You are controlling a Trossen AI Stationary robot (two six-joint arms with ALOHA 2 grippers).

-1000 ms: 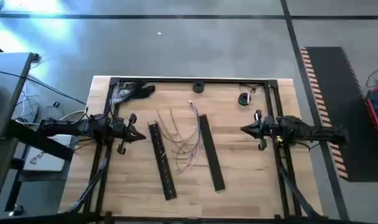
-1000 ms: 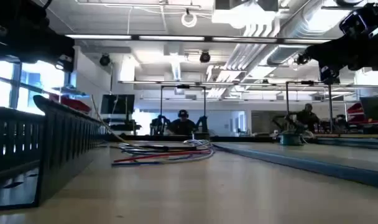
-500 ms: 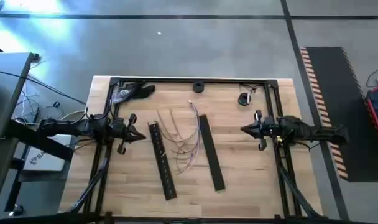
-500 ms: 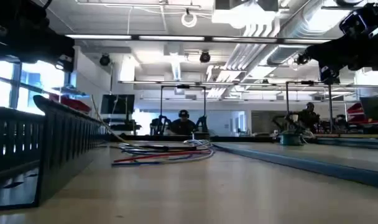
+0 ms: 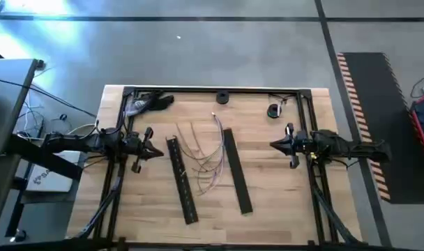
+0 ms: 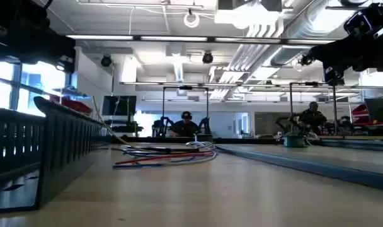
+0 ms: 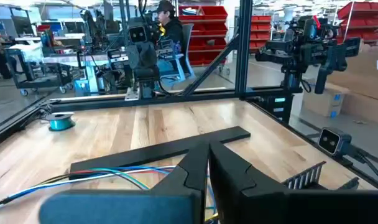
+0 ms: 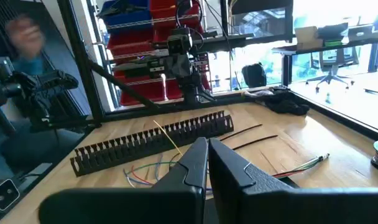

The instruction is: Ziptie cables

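Both jaws closed (empty), cables (image 5: pixel 206 157) untouched.

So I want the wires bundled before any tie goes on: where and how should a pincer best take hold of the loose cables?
Probably from straight above, at the middle of the cables, where the strands crowd together between the two black strips. They lie flat and fan apart at the ends, so a mid-bundle pinch should catch most. The left pincer is nearer; the right pincer waits, both shut.

Thin pinkish, brown and grey cables (image 5: pixel 206 155) lie between two black plastic strips (image 5: pixel 181 180) on the pale wooden tabletop (image 5: pixel 275 188).
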